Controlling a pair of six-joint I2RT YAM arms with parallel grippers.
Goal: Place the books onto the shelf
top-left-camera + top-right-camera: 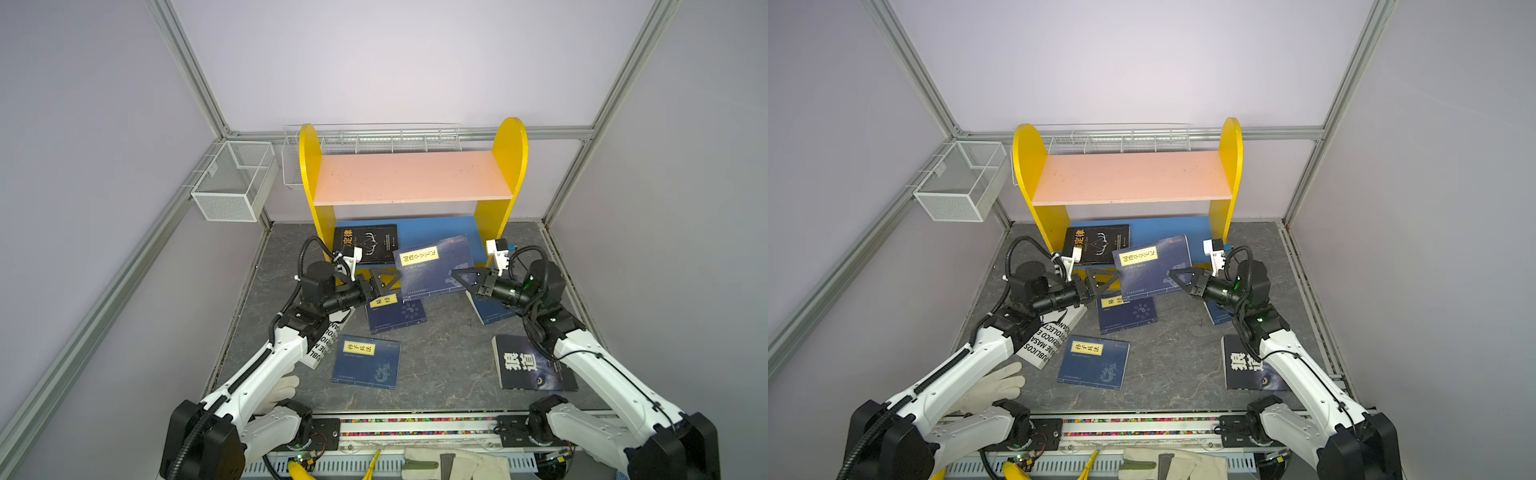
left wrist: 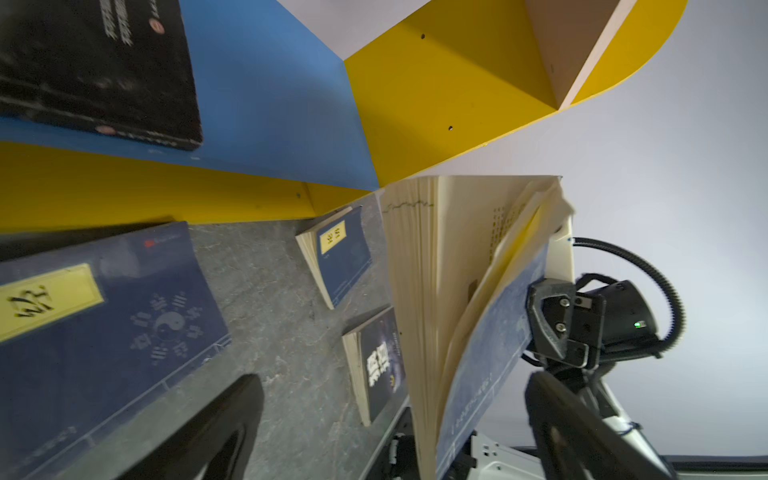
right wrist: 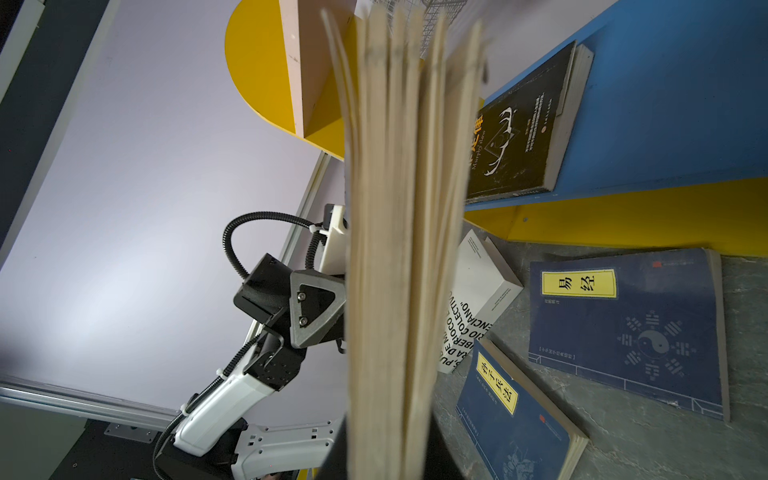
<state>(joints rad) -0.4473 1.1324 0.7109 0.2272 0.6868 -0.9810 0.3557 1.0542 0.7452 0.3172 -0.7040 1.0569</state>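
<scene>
My right gripper [image 1: 457, 274] is shut on the edge of a navy yellow-labelled book [image 1: 434, 266], holding it tilted in the air before the shelf [image 1: 411, 176]; its pages [image 3: 395, 249] fan loose. My left gripper [image 1: 395, 279] stands open at the book's opposite edge, its fingers [image 2: 216, 424] well apart on either side. A black orange-titled book [image 1: 365, 244] lies on the blue lower board [image 1: 436, 230]. On the table lie two navy books [image 1: 397, 313] [image 1: 368, 361], a third navy one [image 1: 490, 311] under my right wrist, a wolf-eye book [image 1: 528, 365] and a large white book [image 1: 328, 336] under my left arm.
White wire-mesh baskets hang on the left wall [image 1: 235, 178] and behind the shelf [image 1: 374, 139]. White gloves lie by the left arm's base [image 1: 282, 388] and at the front rail [image 1: 453, 463]. The pink upper board [image 1: 1129, 176] is bare.
</scene>
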